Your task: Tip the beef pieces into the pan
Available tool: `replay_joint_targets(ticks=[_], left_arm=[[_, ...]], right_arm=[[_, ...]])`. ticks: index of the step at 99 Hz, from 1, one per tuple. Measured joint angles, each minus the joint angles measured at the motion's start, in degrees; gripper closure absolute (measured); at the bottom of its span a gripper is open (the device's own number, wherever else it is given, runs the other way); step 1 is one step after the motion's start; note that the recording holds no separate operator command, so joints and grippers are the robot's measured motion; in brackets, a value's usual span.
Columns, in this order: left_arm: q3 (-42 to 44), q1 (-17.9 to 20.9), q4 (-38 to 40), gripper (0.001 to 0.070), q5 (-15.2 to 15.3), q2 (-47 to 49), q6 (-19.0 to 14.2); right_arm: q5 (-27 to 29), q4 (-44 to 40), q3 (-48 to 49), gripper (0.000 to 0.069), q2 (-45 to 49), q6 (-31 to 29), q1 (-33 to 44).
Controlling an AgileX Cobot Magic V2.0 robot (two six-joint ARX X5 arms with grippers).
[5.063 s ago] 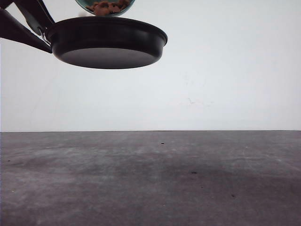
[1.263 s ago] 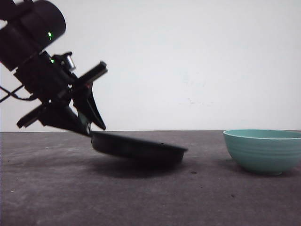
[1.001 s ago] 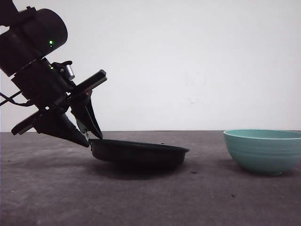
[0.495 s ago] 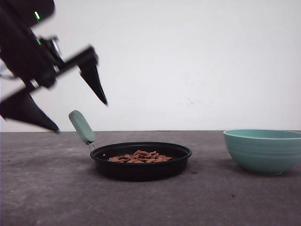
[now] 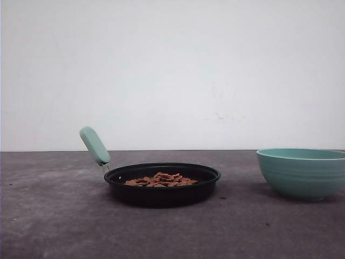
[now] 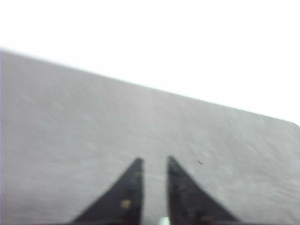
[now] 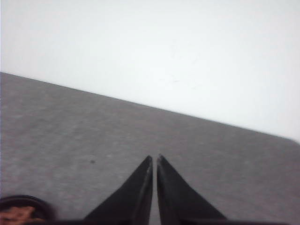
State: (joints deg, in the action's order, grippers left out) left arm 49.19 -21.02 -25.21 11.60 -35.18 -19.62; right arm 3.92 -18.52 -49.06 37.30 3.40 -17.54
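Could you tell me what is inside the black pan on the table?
The pan holds the beef pieces, a low reddish-brown heap showing just above its rim. The near wall hides the pan's floor and the lower part of the heap.

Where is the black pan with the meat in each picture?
Front view: the pan sits on the grey table, left of centre, beef pieces inside, teal bowl to its right.
Left wrist view: I cannot find it here, just table ahead of the left end effector.
Right wrist view: a blurry bit of it peeks in at the corner.
Shared landmark: the grey table meeting the white wall.
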Motion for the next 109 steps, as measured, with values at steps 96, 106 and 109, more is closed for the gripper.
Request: replay_joint_targets(ticks=[96, 106, 109], left_arm=[[-1.7, 0.0, -12.9, 0.0693, 6.5, 15.9, 3.1], [-1.7, 0.0, -12.9, 0.0693, 6.5, 15.9, 3.1], [-1.7, 0.0, -12.9, 0.0693, 6.6, 15.9, 3.1]], right_arm=[[0.6, -1.4, 10.3, 0.0677, -15.8, 2.4, -0.5], [0.7, -1.6, 10.3, 0.0677, -16.0, 2.4, -0.5], [1.0, -2.2, 10.3, 0.0677, -16.4, 2.4, -0.3]])
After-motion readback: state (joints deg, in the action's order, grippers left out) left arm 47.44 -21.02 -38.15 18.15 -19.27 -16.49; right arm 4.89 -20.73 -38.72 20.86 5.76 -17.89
